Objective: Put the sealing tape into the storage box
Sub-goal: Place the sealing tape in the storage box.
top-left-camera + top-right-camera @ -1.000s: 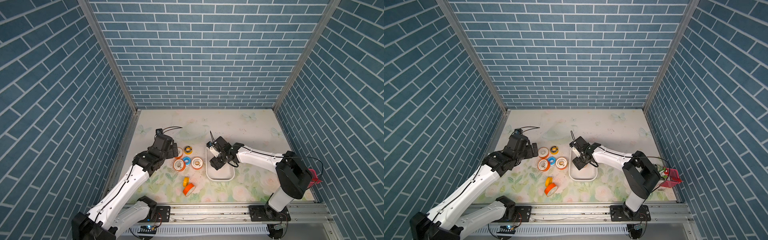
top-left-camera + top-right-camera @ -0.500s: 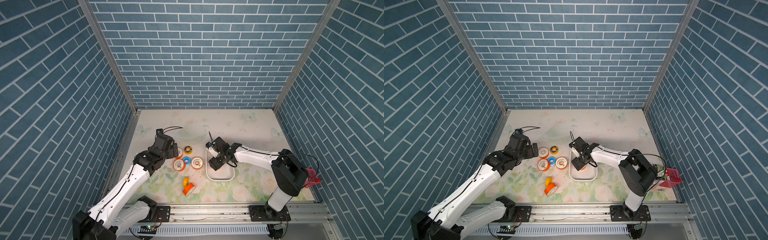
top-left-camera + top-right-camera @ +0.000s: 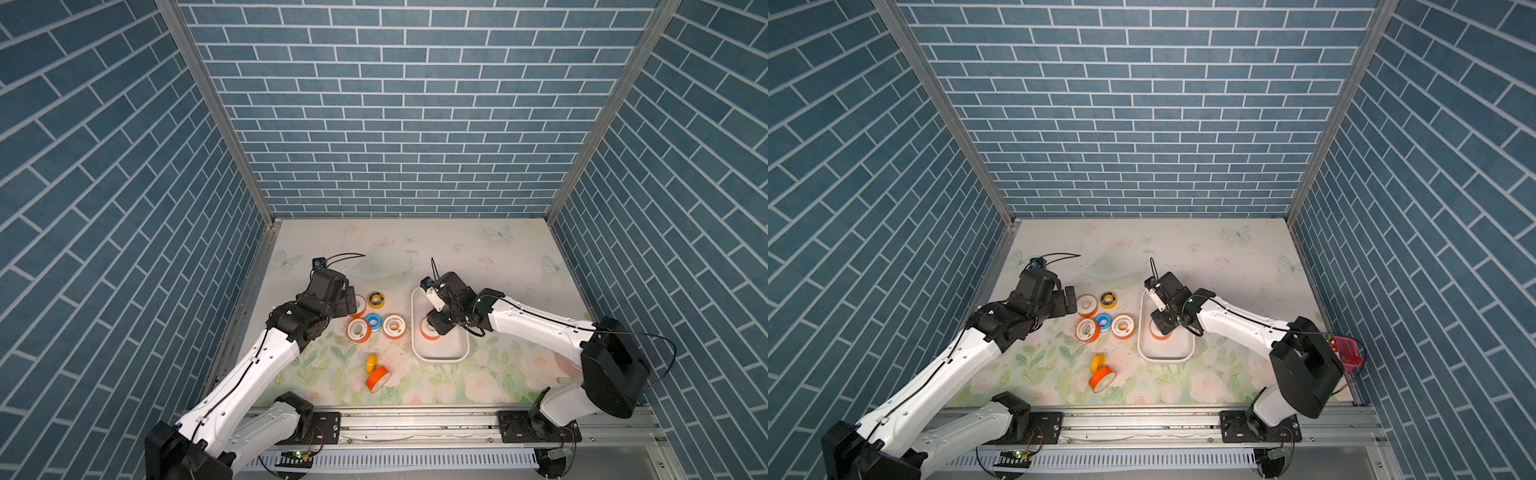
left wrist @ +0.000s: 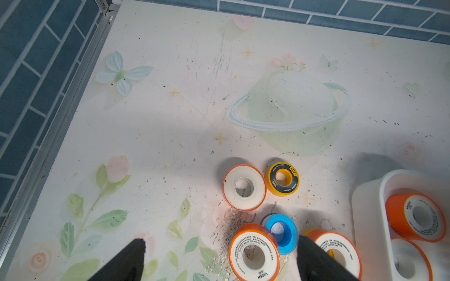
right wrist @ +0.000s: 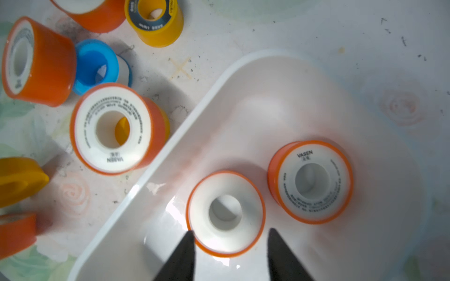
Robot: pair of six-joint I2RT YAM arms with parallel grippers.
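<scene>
The white storage box [image 3: 440,358] [image 3: 1165,358] holds two orange-rimmed, white-faced spools of sealing tape [image 5: 225,214] [image 5: 310,181], both lying flat. My right gripper [image 5: 230,234] [image 3: 435,326] hangs inside the box, open, its tips either side of the nearer spool's rim. Several more spools lie on the table left of the box: orange ones [image 3: 358,329] [image 3: 393,326], a blue one [image 3: 373,323] and a yellow one with a black face [image 3: 375,299]. My left gripper [image 4: 221,239] [image 3: 1071,301] stands wide open over them, with nothing between its fingers.
A yellow spool [image 3: 371,363] on edge and an orange spool [image 3: 377,379] on its side lie nearer the front rail. A pink mesh basket [image 3: 1345,351] sits at the right wall behind my right arm's base. Brick walls close in three sides.
An orange spool has come into sight on the box floor under my right gripper, whose jaws have narrowed. My left arm has barely moved.
</scene>
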